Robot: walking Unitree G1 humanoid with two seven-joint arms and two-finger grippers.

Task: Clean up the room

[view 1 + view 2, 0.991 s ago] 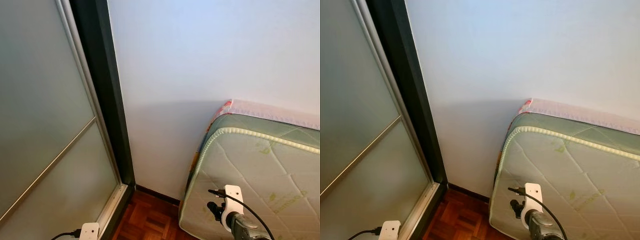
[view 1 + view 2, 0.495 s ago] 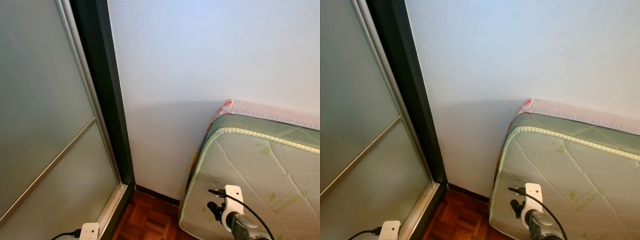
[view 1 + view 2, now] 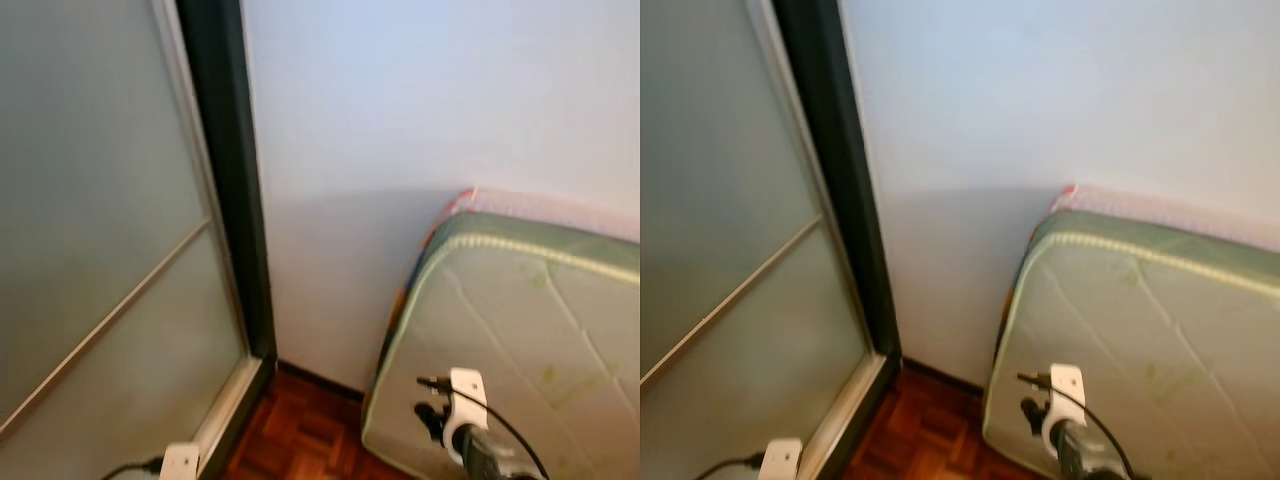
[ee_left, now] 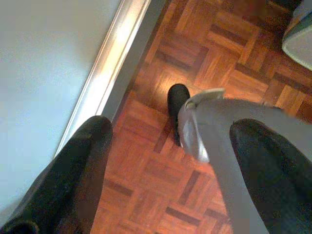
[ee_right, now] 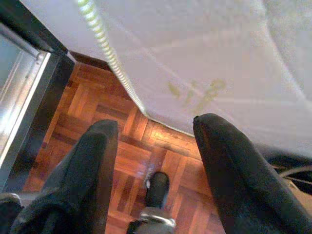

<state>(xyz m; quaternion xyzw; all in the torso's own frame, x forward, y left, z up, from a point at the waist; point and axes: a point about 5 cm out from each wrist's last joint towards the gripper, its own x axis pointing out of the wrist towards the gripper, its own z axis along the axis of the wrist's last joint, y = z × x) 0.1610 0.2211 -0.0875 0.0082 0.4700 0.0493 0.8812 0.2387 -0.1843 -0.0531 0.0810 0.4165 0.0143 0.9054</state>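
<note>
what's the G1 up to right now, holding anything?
Nothing is held. The robot faces a room corner: a frosted glass sliding door with a dark frame to its left, a plain white wall ahead, and a pale green quilted mattress leaning against that wall to its right. Both arms hang low over the reddish-brown parquet floor. The left gripper and the right gripper are open, with bare floor between the black fingers. The head views are blurred.

the right gripper (image 5: 153, 146) hung low over the parquet floor (image 5: 97, 117), fingers apart, with the mattress (image 3: 520, 340) just ahead of it, leaning against the wall (image 3: 400, 120). the sliding door (image 3: 100, 220) stood left of the left gripper (image 4: 170, 161), whose fingers were also spread.
</note>
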